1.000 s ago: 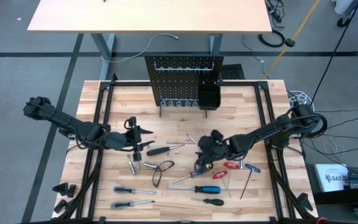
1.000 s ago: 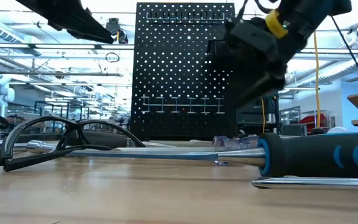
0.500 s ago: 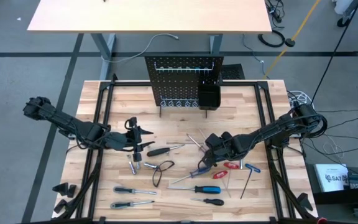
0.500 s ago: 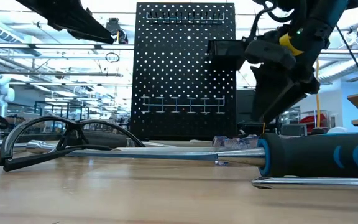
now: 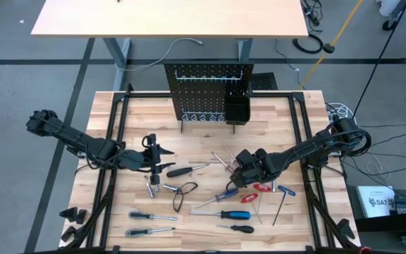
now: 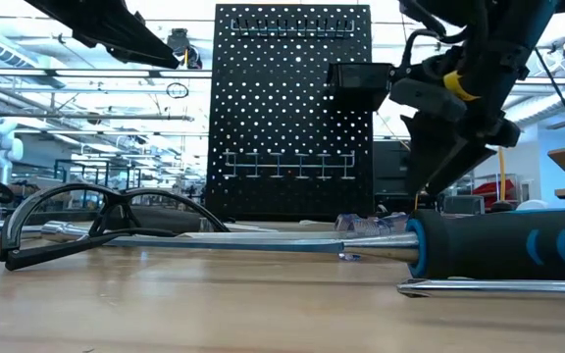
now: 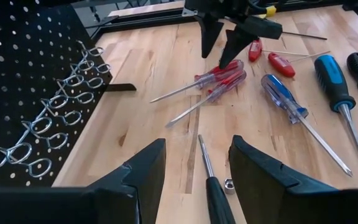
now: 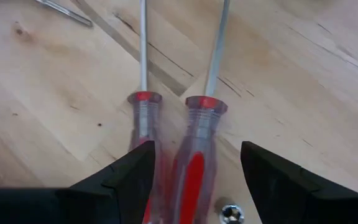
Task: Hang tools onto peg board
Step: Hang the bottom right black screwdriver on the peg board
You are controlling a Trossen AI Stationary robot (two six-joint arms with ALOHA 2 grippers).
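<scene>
Right gripper: my right gripper (image 5: 230, 185) hangs low over the middle of the table, fingers (image 8: 120, 180) spread, straddling two red-handled screwdrivers (image 8: 188, 168) that lie side by side on the wood; I see nothing pinched between them.

Left gripper: my left gripper (image 5: 154, 168) waits left of centre, fingers (image 7: 145, 171) spread apart, with the shaft of a black-handled screwdriver (image 7: 219, 199) lying on the table between them, not held.

Peg board: the peg board (image 5: 208, 92) stands upright at the far edge of the table, its hooks (image 7: 61, 118) bare in my left wrist view, a small black bin (image 5: 237, 109) fixed at its right.

Tools: all the tools I can see lie flat on the tabletop (image 5: 154, 113). A blue-handled screwdriver (image 5: 235, 214) rests near the front, a clear blue-handled screwdriver (image 7: 281, 96) beside the red pair, two small red-handled drivers (image 5: 261, 188) just right of my right gripper, a pair of black-framed glasses toward the centre, a thin hex key (image 5: 279, 206) to the right.

Low view: the blue-handled screwdriver fills the foreground, the right gripper coming down just behind it.
</scene>
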